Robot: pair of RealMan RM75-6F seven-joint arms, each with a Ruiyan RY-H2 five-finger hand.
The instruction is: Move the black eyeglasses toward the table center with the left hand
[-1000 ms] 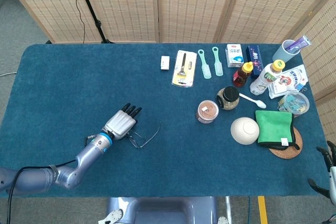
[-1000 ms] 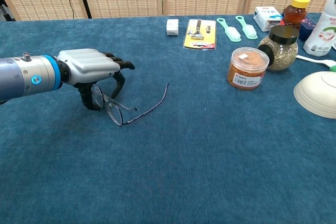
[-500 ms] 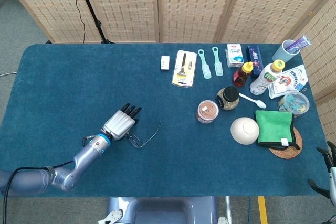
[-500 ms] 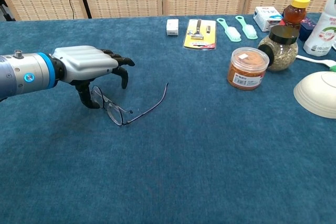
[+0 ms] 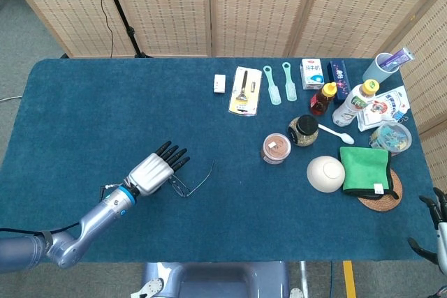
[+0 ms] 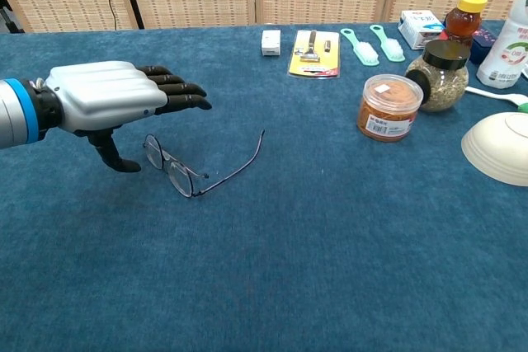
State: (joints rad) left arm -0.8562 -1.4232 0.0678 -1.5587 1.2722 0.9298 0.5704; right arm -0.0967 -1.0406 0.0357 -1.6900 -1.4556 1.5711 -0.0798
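Observation:
The black eyeglasses [image 5: 186,185] lie half-folded on the blue tablecloth, left of the table's middle, one temple arm pointing right and away. In the chest view the eyeglasses [image 6: 177,172] lie just below and to the right of my left hand [image 6: 107,105]. That hand hovers above the cloth with its fingers stretched out and apart and its thumb hanging down, holding nothing. From the head view my left hand [image 5: 152,171] sits just left of the lenses. Only the dark fingers and part of the palm of my right hand [image 5: 434,232] show at the bottom right corner, spread and with nothing in them.
On the right half stand an orange-lidded jar [image 5: 276,149], a black-lidded jar [image 5: 303,130], a white bowl [image 5: 325,174], a green cloth [image 5: 364,171], bottles and packets. A razor pack [image 5: 245,91] and two brushes [image 5: 279,84] lie at the back.
My left hand has let go of the eyeglasses, straightened its fingers, and drawn back to the left and upward. The eyeglasses stay where they were.

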